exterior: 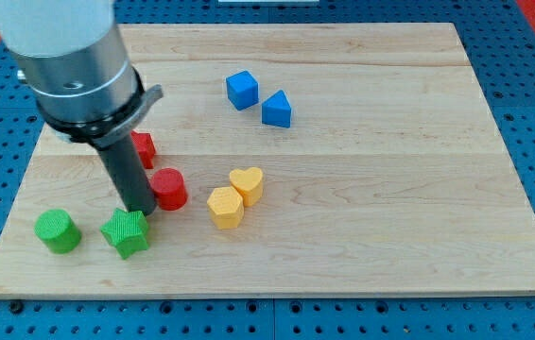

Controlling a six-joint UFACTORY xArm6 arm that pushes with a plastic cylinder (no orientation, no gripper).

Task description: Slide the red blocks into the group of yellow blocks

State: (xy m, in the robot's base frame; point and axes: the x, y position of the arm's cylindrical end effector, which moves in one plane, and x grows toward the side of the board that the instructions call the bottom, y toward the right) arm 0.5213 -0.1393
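Note:
A red round block (169, 188) lies left of centre on the wooden board (362, 208). My tip (139, 207) stands right against its left side. A second red block (143, 146) sits just above, partly hidden behind my rod. A yellow hexagonal block (224, 207) and a yellow heart block (247, 185) sit together to the right of the red round block, a short gap away.
A green star block (125, 232) lies just below my tip and a green round block (58, 231) to its left. Two blue blocks (242, 90) (277, 110) lie near the view's top centre. The board's left edge is near.

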